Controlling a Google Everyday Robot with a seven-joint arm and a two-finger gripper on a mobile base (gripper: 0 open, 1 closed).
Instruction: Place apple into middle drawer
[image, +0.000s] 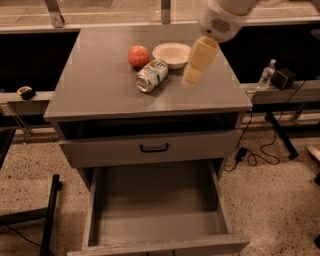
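**Figure. Desk with open drawer, before the grasp.** The apple rests on the desk towards its rear, not yet in the middle drawer. A shallow white bowl stands just beside the apple on its right. A silver-green drink can lies on its side just in front of it.

The end effector, a cream-coloured unit below the arm's rounded white wrist, hangs over the right part of the desk. It is in front of the bowl, to the right of the can, and apart from the apple. Whether it is spread or closed cannot be told, and nothing is seen in its hold.

The middle drawer is drawn fully out beneath the desk, its bare grey floor exposed from above, which suits a release from overhead. Above it sits a closed drawer front with a small black handle.

The bowl and can flank the apple on two sides. A descent from above, rather than a sideways approach, therefore seems the likelier way to avoid knocking them.

The can carries a coloured label, but its writing cannot be read. No other lettering is legible.
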